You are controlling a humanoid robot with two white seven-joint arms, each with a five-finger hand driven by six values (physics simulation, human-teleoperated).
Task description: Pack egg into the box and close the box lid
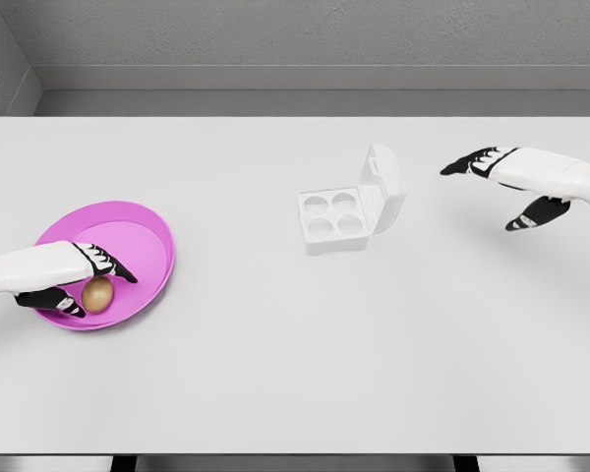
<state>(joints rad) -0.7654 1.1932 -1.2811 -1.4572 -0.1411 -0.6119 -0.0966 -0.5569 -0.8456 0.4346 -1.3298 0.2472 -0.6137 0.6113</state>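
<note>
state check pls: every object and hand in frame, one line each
egg: in the pink bowl, not yet in the box
pink bowl: upright on the table, holding the egg
egg box: lid open, all four cups empty
left hand: over the bowl, fingers around the egg; grip unclear
right hand: open, to the right of the box, holding nothing

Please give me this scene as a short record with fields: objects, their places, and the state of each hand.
egg: in pink bowl, table's left
box: table centre, lid open, four cups empty
left hand: fingers around egg, lift not visible
right hand: open, above table, right of box
task stage: egg not packed
</note>
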